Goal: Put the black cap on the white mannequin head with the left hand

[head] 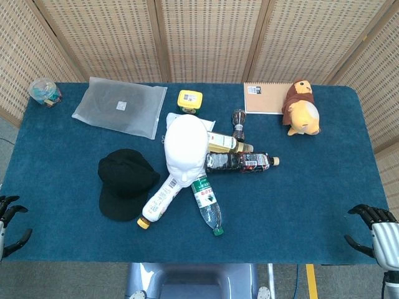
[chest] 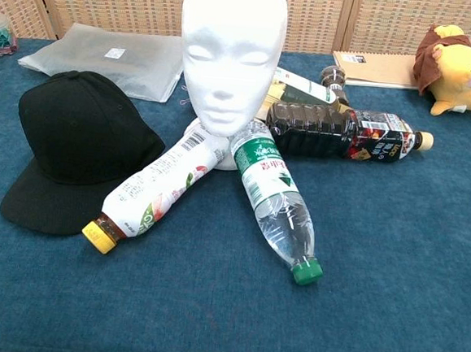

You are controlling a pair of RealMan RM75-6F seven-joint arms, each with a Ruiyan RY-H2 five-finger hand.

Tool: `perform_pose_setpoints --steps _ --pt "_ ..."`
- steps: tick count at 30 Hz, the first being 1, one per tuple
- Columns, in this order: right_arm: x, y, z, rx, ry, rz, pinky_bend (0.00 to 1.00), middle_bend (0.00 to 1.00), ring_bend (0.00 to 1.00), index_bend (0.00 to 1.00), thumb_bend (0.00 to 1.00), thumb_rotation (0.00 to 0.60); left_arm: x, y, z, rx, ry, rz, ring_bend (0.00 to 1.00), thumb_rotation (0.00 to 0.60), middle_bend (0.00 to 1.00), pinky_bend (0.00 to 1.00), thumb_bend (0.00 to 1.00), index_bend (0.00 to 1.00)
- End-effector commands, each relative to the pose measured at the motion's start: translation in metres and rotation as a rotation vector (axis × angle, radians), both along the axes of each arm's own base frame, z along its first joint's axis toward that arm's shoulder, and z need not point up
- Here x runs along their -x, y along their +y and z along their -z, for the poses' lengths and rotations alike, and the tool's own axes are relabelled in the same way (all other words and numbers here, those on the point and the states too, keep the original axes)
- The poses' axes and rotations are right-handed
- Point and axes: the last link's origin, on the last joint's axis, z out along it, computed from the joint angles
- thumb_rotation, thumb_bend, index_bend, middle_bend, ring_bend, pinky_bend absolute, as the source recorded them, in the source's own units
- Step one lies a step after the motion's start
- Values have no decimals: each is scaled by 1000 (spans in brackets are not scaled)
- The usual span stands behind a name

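A black cap lies flat on the blue table, brim toward the near edge, left of the white mannequin head. The head stands upright at the table's middle with bottles around its base. My left hand hovers at the near left edge, well left of the cap, fingers apart and empty. At the near right corner my right hand is also spread and holds nothing. Neither hand shows in the chest view.
Several bottles ring the head: a yellow-capped one, a green-capped one, a dark one. Farther back lie a clear plastic bag, yellow box, notebook, plush toy and a small jar.
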Motion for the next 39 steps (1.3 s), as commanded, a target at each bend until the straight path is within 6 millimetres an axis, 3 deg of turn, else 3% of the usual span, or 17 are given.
perform_pose_setpoints --steps 1,24,30,39 --pt "0 -1 1 -3 0 2 300 337 341 369 173 600 1 0 1 6 -2 -7 155 600 238 400 226 382" --pt "0 7 -3 13 -18 -1 298 337 341 368 172 600 0 1 3 46 -5 -6 172 600 259 400 226 412" --pt "-1 9 -4 20 -15 3 297 336 342 369 173 600 2 13 15 93 31 32 258 600 367 455 227 515" --pt "2 16 -9 46 -19 14 297 337 341 368 173 600 3 50 58 212 37 103 500 600 663 692 227 624"
